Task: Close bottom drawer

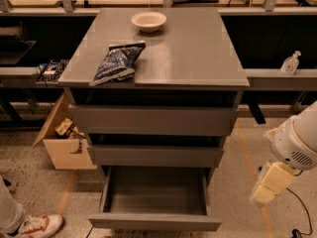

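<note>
Low warm light, sheen on cabinet top (198, 48), pincer (268, 187) dim at lower right

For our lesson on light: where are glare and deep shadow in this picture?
Camera view: faint sheen on the cabinet top beside the chip bag; deep shadow under its overhang; the open bottom drawer is dim inside; the gripper, low at right of the drawer, is brightly lit.

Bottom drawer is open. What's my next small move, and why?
Probably bring the gripper across to the front face of the bottom drawer. The drawer is pulled well out, and the gripper hangs off to the side of the cabinet, touching nothing, so it must get in front before pushing.
</note>
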Robot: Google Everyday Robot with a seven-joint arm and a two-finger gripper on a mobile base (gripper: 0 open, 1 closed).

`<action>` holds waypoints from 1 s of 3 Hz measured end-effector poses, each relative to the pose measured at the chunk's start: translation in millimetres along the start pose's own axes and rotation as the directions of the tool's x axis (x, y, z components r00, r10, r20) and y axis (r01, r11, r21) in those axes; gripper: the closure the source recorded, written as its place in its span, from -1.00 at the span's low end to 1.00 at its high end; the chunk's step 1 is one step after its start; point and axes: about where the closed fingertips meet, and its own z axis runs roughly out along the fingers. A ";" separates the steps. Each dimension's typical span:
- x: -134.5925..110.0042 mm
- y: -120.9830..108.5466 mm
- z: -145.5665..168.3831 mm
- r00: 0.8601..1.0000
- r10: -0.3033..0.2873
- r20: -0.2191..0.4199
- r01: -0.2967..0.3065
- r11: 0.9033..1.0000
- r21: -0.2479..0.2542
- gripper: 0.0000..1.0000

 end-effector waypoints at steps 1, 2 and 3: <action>0.0 0.1 0.1 1.000 0.000 0.000 0.000 1.000 0.000 -1.00; 8.4 6.9 30.2 1.000 0.019 0.005 -0.018 0.998 -0.063 -1.00; 23.6 23.7 93.0 0.998 0.057 0.010 -0.055 0.984 -0.172 -1.00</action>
